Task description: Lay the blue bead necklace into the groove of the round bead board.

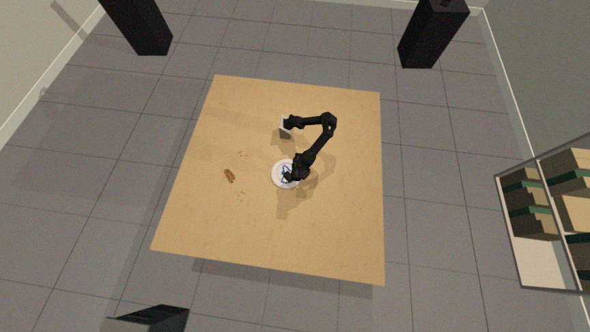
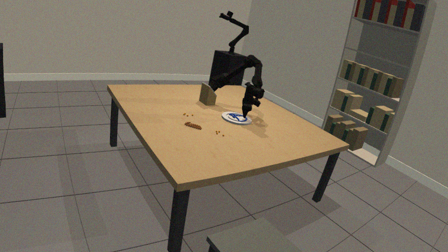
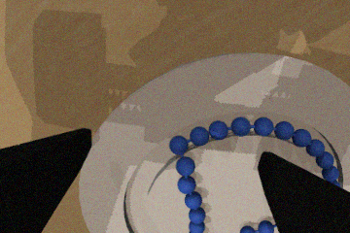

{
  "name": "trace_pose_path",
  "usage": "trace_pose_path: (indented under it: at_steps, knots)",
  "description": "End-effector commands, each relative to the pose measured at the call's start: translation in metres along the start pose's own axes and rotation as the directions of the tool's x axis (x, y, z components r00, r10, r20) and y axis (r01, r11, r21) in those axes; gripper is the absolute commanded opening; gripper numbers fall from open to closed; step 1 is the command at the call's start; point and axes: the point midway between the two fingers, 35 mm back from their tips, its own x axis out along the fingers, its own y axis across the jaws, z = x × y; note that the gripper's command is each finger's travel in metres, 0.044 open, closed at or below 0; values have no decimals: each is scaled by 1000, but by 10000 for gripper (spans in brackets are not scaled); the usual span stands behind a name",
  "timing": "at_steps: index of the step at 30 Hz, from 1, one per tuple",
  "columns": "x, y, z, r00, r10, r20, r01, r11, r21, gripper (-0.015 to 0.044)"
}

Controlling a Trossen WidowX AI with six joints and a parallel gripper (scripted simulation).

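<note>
Here's the big wooden worktop (image 2: 214,156) on its dark legs, and over by the wall a grey bookshelf (image 2: 417,71) stacked with boxes and books. On the worktop stands the black arm (image 2: 254,71), bent over at the elbow and reaching down. Behind it a small tan block (image 2: 207,94) sits upright. Now look under the arm: the round bead board (image 3: 123,148), white and flat, lies on the worktop, and the gripper (image 3: 175,186) hangs right above it with its two fingers spread wide apart, gripping nothing. And the blue bead necklace (image 3: 194,206) is lying on the board between those fingers! One run of beads arcs along the far side, another drops down towards the near edge by the dark groove, and a few beads bunch up near the right finger; whether it sits properly in the groove all round, I can't say. Off to the side on the worktop lies a brown bead strand (image 2: 193,125), with tiny loose orange beads (image 2: 187,114) scattered near it.
</note>
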Motion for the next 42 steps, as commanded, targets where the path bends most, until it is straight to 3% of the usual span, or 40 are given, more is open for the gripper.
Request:
trace_pose_path:
  at_steps: [1,18,25,30,42]
  knots:
    - [-3,0,0,1000,-3,0,3,1000,-2,440]
    - [-3,0,0,1000,-3,0,3,1000,-2,440]
    - [-34,-6,-10,1000,-4,-2,3,947,-320,256]
    - [-35,-6,-10,1000,-4,-1,3,944,-331,125]
    - [-27,-8,-8,1000,-10,5,11,943,-333,120]
